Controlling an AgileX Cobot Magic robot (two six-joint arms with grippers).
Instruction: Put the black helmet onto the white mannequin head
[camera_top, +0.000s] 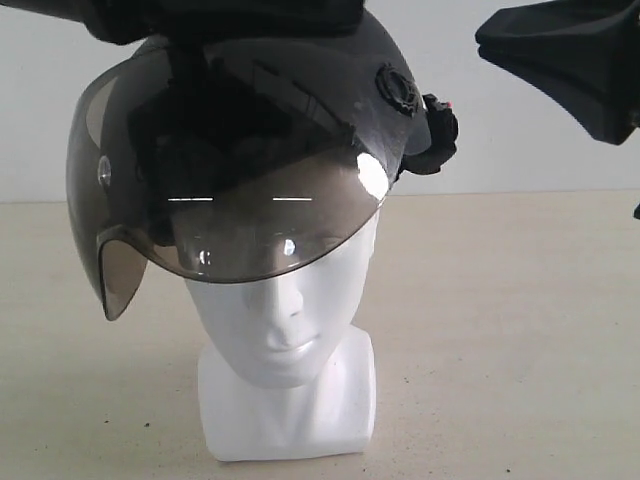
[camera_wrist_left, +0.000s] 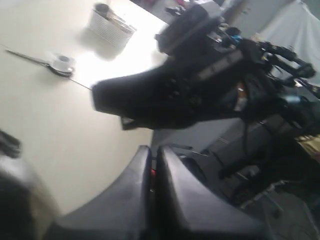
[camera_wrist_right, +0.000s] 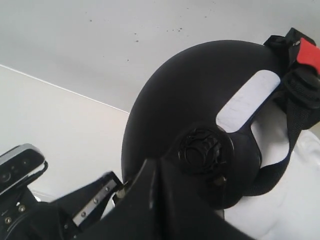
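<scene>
The black helmet (camera_top: 290, 90) sits on the white mannequin head (camera_top: 285, 320), its smoky visor (camera_top: 230, 225) down over the eyes. The head's block base (camera_top: 290, 415) stands on the table. My left gripper (camera_wrist_left: 154, 148) is shut with nothing visibly held. In the exterior view it is the dark mass (camera_top: 220, 18) right over the helmet's crown; contact cannot be told. My right gripper (camera_top: 485, 38) hangs shut, up and to the right of the helmet, apart from it. In the right wrist view its fingertips (camera_wrist_right: 156, 162) point at the helmet (camera_wrist_right: 180, 100), near the side pivot knob (camera_wrist_right: 202, 150).
The beige table (camera_top: 520, 330) extends around the base, with a pale wall behind. A chin strap with a red buckle (camera_wrist_right: 307, 52) hangs at the helmet's rear. The left wrist view shows a white basket (camera_wrist_left: 111, 25), a tape roll with scissors (camera_wrist_left: 61, 64) and the other arm (camera_wrist_left: 200, 90).
</scene>
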